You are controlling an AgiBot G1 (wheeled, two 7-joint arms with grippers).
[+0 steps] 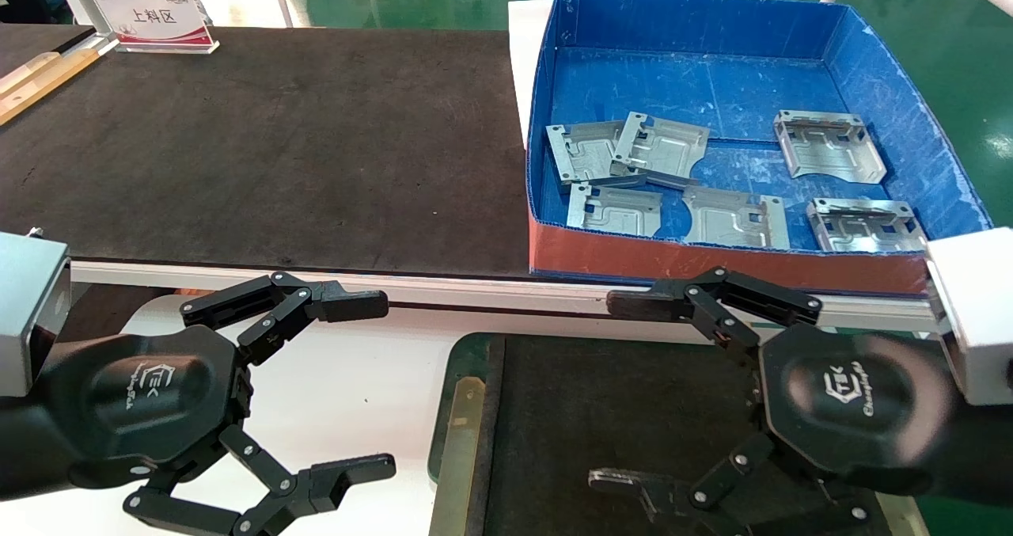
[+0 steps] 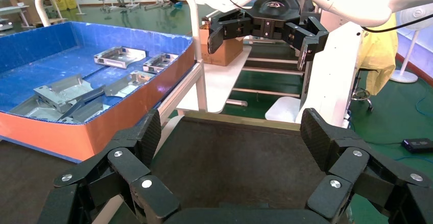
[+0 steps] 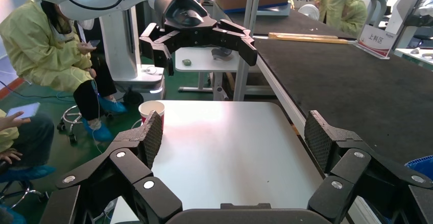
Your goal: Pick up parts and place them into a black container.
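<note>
Six parts [image 1: 661, 146] are seen lying inside the blue box [image 1: 902, 100], which has a red front wall and rests on the black mat [image 1: 277, 140]. Two of them overlap near the box's wall on the mat side, one leaning across the other; two more lie flat just behind the red front, and the remaining two sit toward the opposite wall, apart from each other.

The black container [image 1: 467, 425], a shallow tray with a worn green rim, is placed on the nearer side of the box's red front, on a white table [image 1: 372, 393]; nothing is seen lying on its visible floor.

The left gripper [image 1: 372, 385] is held over the white table beside the tray's rim, its fingers spread wide and holding nothing. The right gripper [image 1: 621, 393] is held above the tray, just short of the red front, likewise spread and empty.
</note>
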